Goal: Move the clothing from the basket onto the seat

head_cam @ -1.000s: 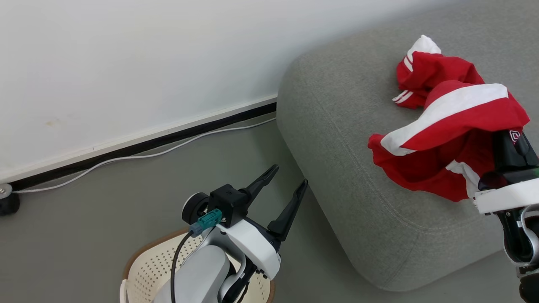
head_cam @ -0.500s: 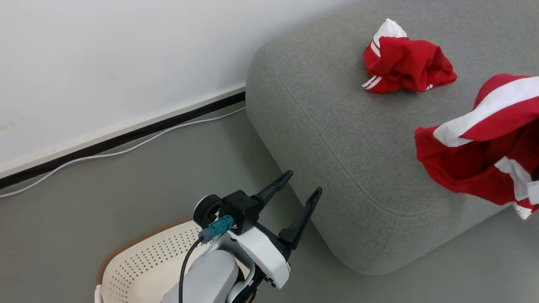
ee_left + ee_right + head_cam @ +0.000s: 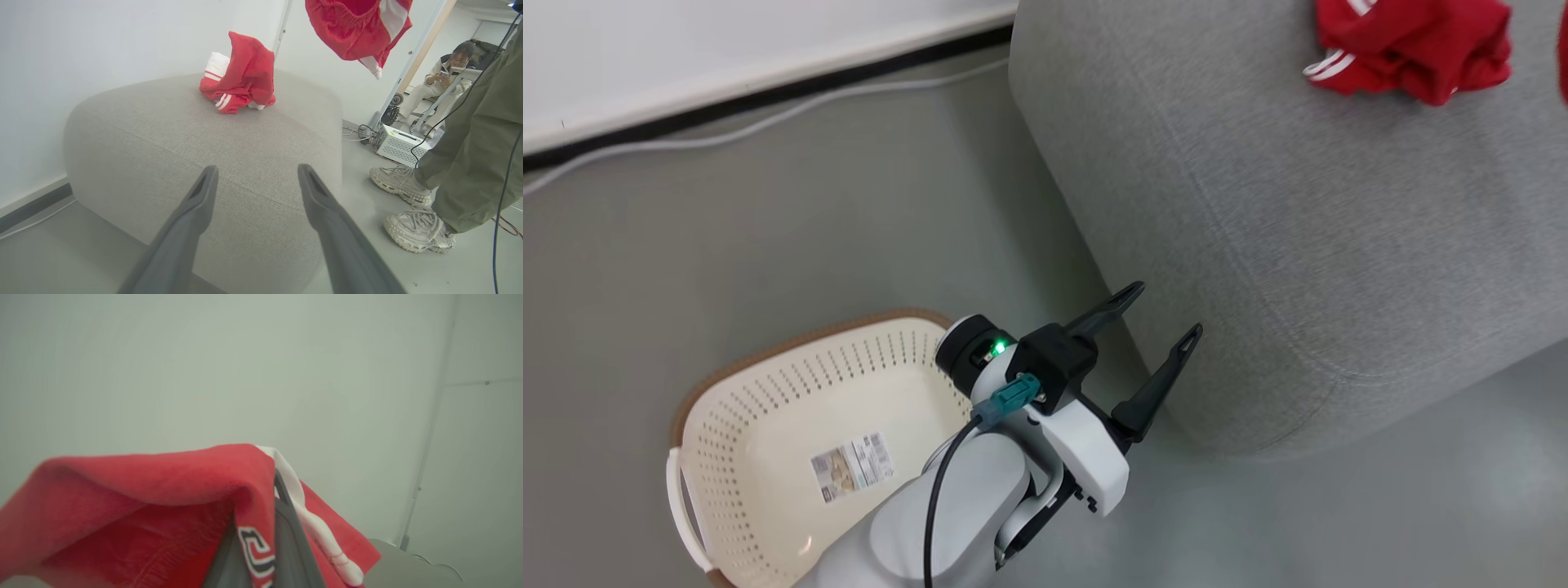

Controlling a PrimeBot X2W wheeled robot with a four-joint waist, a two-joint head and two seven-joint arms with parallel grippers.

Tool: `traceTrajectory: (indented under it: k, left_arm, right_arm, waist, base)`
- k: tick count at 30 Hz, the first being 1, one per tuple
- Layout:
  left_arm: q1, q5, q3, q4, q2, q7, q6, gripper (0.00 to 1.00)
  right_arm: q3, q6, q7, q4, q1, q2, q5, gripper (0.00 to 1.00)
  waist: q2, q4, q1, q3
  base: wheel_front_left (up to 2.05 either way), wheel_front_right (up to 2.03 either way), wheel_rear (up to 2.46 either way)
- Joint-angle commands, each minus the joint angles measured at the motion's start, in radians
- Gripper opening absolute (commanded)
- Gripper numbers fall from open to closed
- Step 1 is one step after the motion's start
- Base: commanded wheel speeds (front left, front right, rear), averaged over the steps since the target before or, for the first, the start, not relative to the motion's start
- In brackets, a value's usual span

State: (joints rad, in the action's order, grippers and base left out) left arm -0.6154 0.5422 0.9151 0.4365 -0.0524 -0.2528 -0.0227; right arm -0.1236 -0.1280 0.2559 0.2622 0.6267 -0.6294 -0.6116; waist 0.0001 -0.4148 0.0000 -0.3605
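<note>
A crumpled piece of red clothing (image 3: 1409,41) with white stripes lies on top of the light grey seat (image 3: 1258,245). It is also in the left wrist view, as clothing (image 3: 239,75) on the seat (image 3: 184,134). A second red garment (image 3: 359,28) hangs in the air above the seat's far side. My right gripper (image 3: 265,506) is shut on this garment (image 3: 143,506), beside a black-and-white mark. The cream basket (image 3: 768,425) stands on the floor at lower left, with just a paper label (image 3: 852,465) inside. Above the basket's right end, my left gripper (image 3: 1165,310) is open, close to the seat's corner.
A white cable (image 3: 768,122) runs along the dark skirting board (image 3: 768,86). A person in olive trousers (image 3: 470,143) and pale sneakers (image 3: 416,232) stands right of the seat. Farther back are a white box (image 3: 402,145) and a seated person (image 3: 441,81).
The head camera has tilted down, so the basket's inside now shows. The right gripper and its red garment have left the head view on the right. The left gripper stays open.
</note>
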Motion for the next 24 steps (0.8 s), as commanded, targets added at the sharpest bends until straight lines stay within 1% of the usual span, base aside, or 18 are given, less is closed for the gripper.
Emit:
traceTrajectory:
  k: [1,9,13,17,21,24]
  left_arm:
    - [-0.050,0.011,-0.006,-0.019,0.002,-0.009,0.014,1.00]
    - [-0.135,0.035,0.086,-0.032,0.002,-0.009,0.070,1.00]
    - [-0.159,0.046,0.118,-0.046,0.002,-0.009,0.097,1.00]
    - [-0.169,0.054,0.142,-0.059,0.002,-0.009,0.113,1.00]
    - [-0.173,0.063,0.162,-0.081,0.002,-0.009,0.135,1.00]
    - [-0.172,0.066,0.173,-0.100,0.002,-0.009,0.147,1.00]
  right_arm:
    - [-0.003,-0.003,0.006,-0.002,0.030,-0.067,0.001,0.00]
    - [-0.024,-0.003,0.006,0.126,0.225,-0.182,0.041,0.00]
    - [-0.056,-0.003,0.006,0.211,0.303,-0.221,0.073,0.00]
    - [-0.075,-0.003,0.006,0.283,0.357,-0.255,0.095,0.00]
    - [-0.055,-0.003,0.006,0.372,0.418,-0.282,0.113,0.00]
    - [-0.004,-0.003,0.006,0.424,0.447,-0.282,0.107,0.00]
  waist:
    - [-0.0001,0.034,0.0000,-0.080]
    - [-0.0001,0.099,0.0000,-0.204]
    - [-0.0001,0.137,0.0000,-0.248]
    - [-0.0001,0.169,0.0000,-0.275]
    - [-0.0001,0.212,0.0000,-0.305]
    - [-0.0001,0.241,0.0000,-0.320]
  base:
    - [0.00,0.00,0.00]
    - [0.00,0.00,0.00]
    - [0.00,0.00,0.00]
    - [0.00,0.00,0.00]
    - [0.00,0.00,0.00]
    - [0.00,0.00,0.00]
